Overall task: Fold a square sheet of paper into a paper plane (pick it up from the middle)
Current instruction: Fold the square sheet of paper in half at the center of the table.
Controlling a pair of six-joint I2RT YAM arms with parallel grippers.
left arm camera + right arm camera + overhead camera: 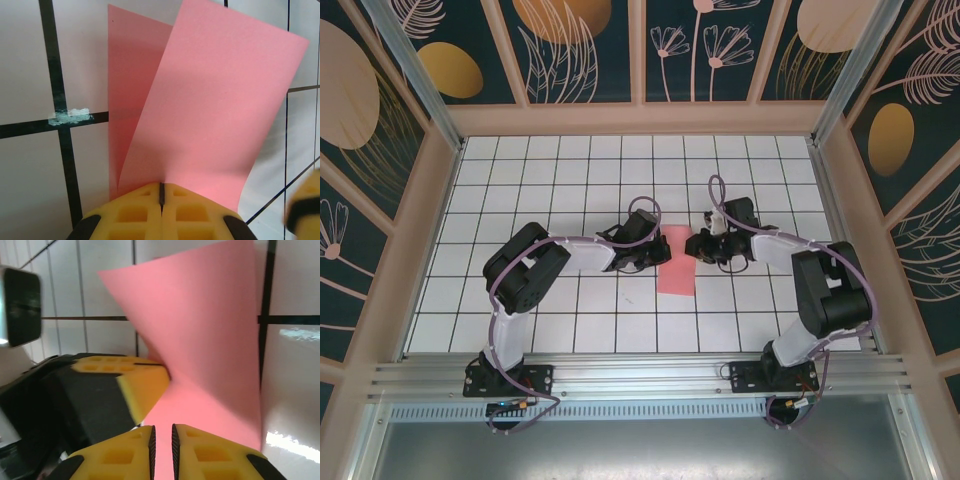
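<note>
The square sheet of paper (pixel 676 262) is salmon pink and lies between the two arms at the table's middle. In the left wrist view the paper (pixel 215 100) is doubled over, an upper flap curving above a lower layer. My left gripper (pixel 161 192) is shut on its near edge, where the layers meet. In the top view the left gripper (pixel 655 256) sits at the sheet's left edge and the right gripper (pixel 698 247) at its right edge. My right gripper (pixel 162 450) hovers over the paper (pixel 210 355) with a narrow gap between its jaws and nothing in it. The left fingers (pixel 137 382) pinch the sheet just beyond.
The white tiled table (pixel 550 180) has black grid lines and is boxed in by wooden walls (pixel 410 230). A whitish smear (pixel 70 116) marks one grid line left of the paper. A metal rail (pixel 640 375) carries both arm bases at the near edge.
</note>
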